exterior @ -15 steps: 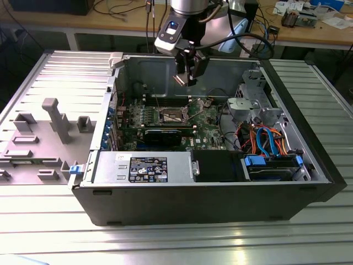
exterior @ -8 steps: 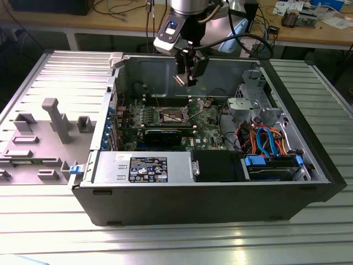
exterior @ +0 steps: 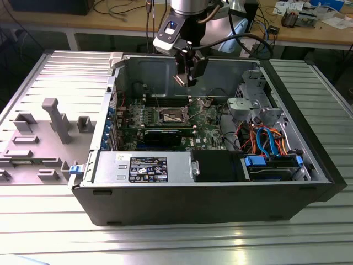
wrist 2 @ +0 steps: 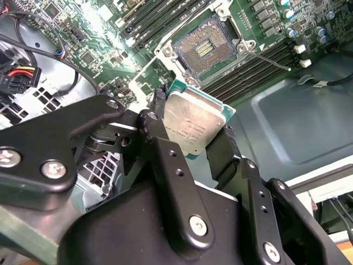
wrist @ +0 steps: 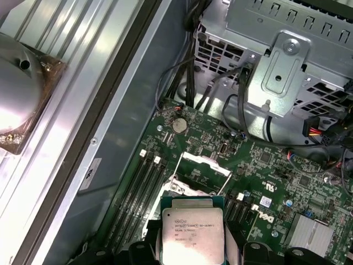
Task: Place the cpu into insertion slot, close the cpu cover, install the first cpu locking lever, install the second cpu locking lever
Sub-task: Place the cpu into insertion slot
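**Arm** [exterior: 187, 11]: We log it coming down from above into the open case [exterior: 220, 201], with the wrist turned so the fingers point down at the board [exterior: 207, 118]. It is well clear of the case walls.

**Gripper** [exterior: 186, 74]: It hangs above the board and touches nothing below. In the second wrist view its two black fingers [wrist 2: 223, 149] are drawn in narrow and clamp the cpu by two opposite edges.

**Cpu** [wrist 2: 194, 122]: It sits between the fingertips with its silvery top facing the wrist cameras and its green rim showing at the corners. It is tilted a little to the board and held in the air, apart from the socket. We also see it in the first wrist view [wrist: 192, 234].

**Socket** [wrist 2: 205, 48]: It lies below the gripper, just beyond the fingertips. Its contact field is bare and nothing is seated in it.

**Cover** [wrist: 205, 164]: We take the silvery frame at the socket's far edge to be it, swung up and open, though the view is too poor to be sure.

**Lever** [wrist 2: 271, 59]: This thin wire rod runs out from the socket's side and across the memory slots [wrist 2: 248, 74], unlatched.

**Drive cage** [wrist: 287, 72]: This perforated grey metal box is beyond the socket from the gripper, with cables hanging beside it.

**Coin cell** [wrist: 178, 125]: It sits on the board, further out than the socket.

**Power supply** [exterior: 143, 168]: It is low in the case, well apart from the gripper.
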Robot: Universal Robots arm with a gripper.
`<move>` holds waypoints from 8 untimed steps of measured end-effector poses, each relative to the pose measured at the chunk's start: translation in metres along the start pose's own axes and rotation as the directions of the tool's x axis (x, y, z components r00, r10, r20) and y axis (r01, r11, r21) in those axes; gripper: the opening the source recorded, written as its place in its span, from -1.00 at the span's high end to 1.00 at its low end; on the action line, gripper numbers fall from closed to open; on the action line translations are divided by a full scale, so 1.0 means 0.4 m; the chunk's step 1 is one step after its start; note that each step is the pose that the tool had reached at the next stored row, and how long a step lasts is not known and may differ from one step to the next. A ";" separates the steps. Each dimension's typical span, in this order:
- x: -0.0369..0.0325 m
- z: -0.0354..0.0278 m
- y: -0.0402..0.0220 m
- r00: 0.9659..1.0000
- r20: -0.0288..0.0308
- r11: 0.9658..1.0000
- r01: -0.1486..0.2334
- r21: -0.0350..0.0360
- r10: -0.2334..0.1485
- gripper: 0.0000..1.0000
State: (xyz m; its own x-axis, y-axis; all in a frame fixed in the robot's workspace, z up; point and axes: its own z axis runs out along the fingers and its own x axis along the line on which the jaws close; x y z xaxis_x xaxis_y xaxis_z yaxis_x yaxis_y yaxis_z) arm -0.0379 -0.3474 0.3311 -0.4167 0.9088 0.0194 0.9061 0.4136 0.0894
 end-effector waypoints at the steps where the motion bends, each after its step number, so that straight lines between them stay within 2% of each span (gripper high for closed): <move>1: 0.000 0.000 0.000 1.000 0.000 1.000 -0.002 0.000 0.002 -0.09; 8: 0.000 0.001 0.000 1.000 0.002 1.000 -0.017 0.000 0.017 -0.09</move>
State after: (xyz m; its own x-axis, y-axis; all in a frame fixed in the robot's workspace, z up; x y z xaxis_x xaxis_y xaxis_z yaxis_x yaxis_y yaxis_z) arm -0.0379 -0.3474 0.3308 -0.4013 0.9157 0.0193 0.9129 0.3982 0.0893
